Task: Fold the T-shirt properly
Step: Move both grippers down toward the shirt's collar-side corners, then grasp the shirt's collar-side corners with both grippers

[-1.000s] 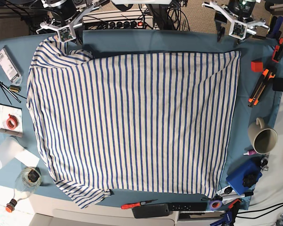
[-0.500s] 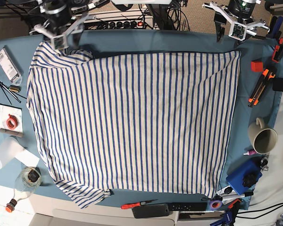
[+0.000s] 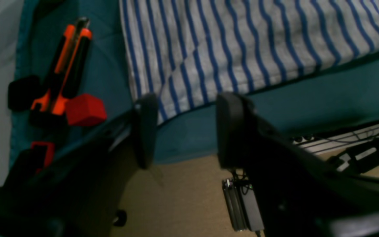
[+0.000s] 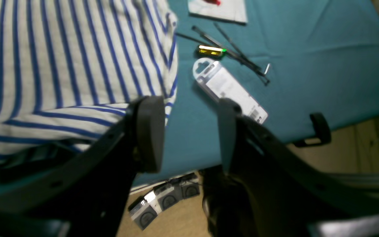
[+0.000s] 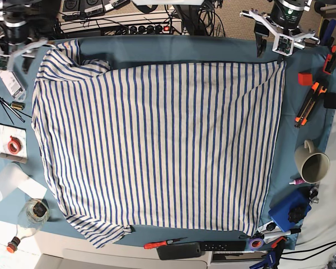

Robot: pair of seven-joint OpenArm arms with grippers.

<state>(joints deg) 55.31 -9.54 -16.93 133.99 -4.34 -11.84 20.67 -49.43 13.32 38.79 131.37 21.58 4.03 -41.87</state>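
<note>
The T-shirt (image 5: 157, 140), white with thin blue stripes, lies spread flat over the teal table (image 5: 185, 50). My left gripper (image 5: 284, 43) hovers at the shirt's far right corner. In the left wrist view the left gripper (image 3: 186, 131) is open and holds nothing, with the T-shirt's corner (image 3: 209, 49) just beyond its fingertips. My right gripper (image 5: 11, 53) hangs off the far left corner, clear of the sleeve. In the right wrist view the right gripper (image 4: 189, 135) is open and holds nothing, with the T-shirt's sleeve (image 4: 61, 65) beside its left finger.
A white package (image 4: 229, 89), black hex keys (image 4: 232, 49) and a tape roll (image 5: 13, 145) lie left of the shirt. A bottle (image 5: 31, 216) stands front left. On the right are a red block (image 5: 305, 78), orange-and-black pliers, a mug (image 5: 312, 162) and a blue box (image 5: 288, 210).
My right gripper has opened, let go of the shirt's far left corner, and swung left off the shirt. The left gripper has hardly moved.
</note>
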